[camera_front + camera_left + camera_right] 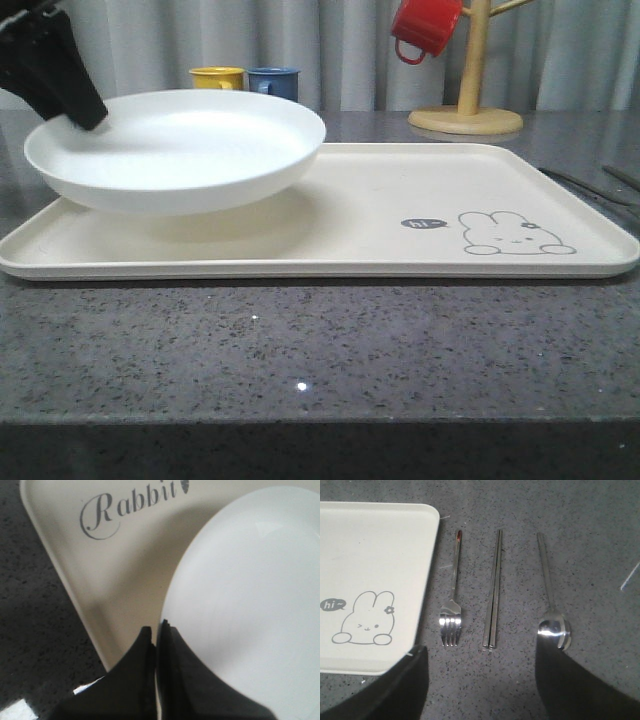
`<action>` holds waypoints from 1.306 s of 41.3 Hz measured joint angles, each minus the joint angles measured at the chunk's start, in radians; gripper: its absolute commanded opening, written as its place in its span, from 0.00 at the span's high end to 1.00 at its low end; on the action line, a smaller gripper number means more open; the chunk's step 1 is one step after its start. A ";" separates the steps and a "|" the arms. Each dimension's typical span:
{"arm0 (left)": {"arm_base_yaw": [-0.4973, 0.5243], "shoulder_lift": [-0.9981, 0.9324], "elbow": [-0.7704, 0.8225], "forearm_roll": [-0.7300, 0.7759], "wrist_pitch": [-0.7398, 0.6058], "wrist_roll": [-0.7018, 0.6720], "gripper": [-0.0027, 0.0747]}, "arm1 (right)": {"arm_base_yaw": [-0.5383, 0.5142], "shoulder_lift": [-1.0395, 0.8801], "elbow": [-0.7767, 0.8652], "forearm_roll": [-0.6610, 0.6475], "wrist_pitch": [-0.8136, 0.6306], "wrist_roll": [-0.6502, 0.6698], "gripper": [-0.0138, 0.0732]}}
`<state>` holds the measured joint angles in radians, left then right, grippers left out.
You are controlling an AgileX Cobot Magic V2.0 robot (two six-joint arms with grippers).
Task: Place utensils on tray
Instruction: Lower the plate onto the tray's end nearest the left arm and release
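Even, soft overhead light; the round white plate (175, 150) is nearly blown out and casts a soft shadow on the flat cream rectangular tray (400, 215). Small glints dot the speckled grey stone counter (300, 350). The left wrist view is soft, its black fingers (135, 680) blurred

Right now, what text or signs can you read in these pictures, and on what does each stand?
"Rabbit": grey script printed on the tray, seen in the left wrist view.
"hi": in a dark speech bubble beside the rabbit drawing on the tray.
No other lettering can be read; none shows on the mugs, plate or cutlery.
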<state>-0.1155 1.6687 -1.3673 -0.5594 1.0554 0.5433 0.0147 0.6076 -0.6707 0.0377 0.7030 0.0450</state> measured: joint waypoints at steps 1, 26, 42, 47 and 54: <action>-0.006 0.012 0.000 0.000 -0.005 0.000 0.99 | 0.000 0.000 0.000 0.000 0.000 0.000 0.28; -0.011 0.085 0.000 0.000 -0.049 0.000 0.45 | 0.000 0.000 0.000 0.000 0.000 0.000 0.28; -0.051 -0.108 0.005 0.015 -0.051 0.000 0.45 | 0.000 0.000 0.000 0.000 0.000 0.000 0.28; -0.146 -0.244 0.051 0.073 -0.047 0.000 0.45 | 0.000 0.000 0.000 0.000 0.000 0.000 0.28; -0.328 -0.452 0.196 0.197 -0.043 -0.066 0.49 | 0.000 0.000 0.000 0.000 0.000 0.000 0.28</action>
<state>-0.4436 1.2166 -1.1717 -0.3628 1.0128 0.4770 0.0147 0.6076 -0.6707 0.0377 0.7030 0.0450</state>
